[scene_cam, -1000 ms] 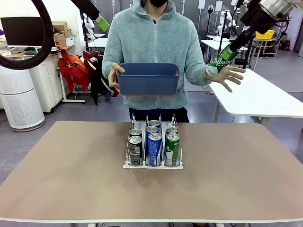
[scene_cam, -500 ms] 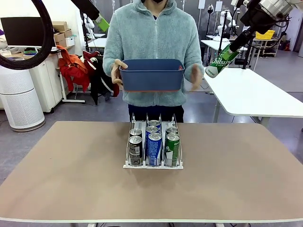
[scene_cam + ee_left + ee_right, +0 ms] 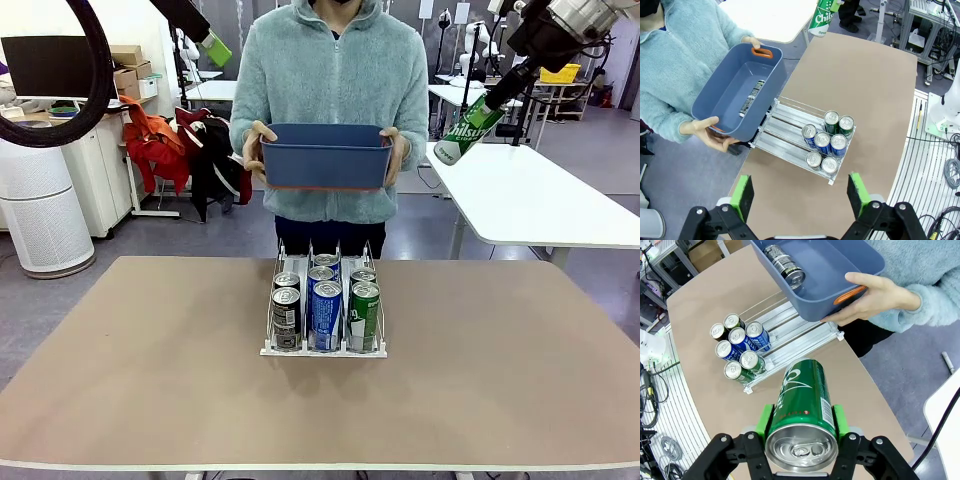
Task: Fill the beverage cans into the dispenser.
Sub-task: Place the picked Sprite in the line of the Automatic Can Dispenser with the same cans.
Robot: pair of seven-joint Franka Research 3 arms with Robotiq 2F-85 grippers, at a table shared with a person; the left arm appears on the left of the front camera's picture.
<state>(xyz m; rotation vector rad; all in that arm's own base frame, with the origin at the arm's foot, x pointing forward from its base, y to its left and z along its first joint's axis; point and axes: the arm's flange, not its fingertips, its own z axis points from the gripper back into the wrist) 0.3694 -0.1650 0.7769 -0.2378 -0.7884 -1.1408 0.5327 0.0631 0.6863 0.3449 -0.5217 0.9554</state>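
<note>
The dispenser (image 3: 323,345) (image 3: 788,124) (image 3: 796,338) stands mid-table with several beverage cans (image 3: 326,310) (image 3: 826,142) (image 3: 738,347) at its front end. High at the right, my right gripper (image 3: 503,90) (image 3: 801,426) is shut on a green can (image 3: 463,131) (image 3: 803,399), held tilted. A person behind the table holds a blue bin (image 3: 325,156) (image 3: 728,107) (image 3: 840,271) in both hands, and a dark can (image 3: 751,98) (image 3: 784,262) lies inside it. My left gripper (image 3: 214,48) (image 3: 801,194) hangs open high at the left, above the table.
The brown table (image 3: 150,380) has bare room on both sides of the dispenser. A white table (image 3: 545,200) stands behind at the right. A white cylinder (image 3: 40,215) and a cabinet stand at the far left. A black cable loop (image 3: 85,100) hangs at upper left.
The person's hand at picture right has come in from an open, outstretched pose to grip the bin's end. The bin shifted slightly right. Neither arm has moved.
</note>
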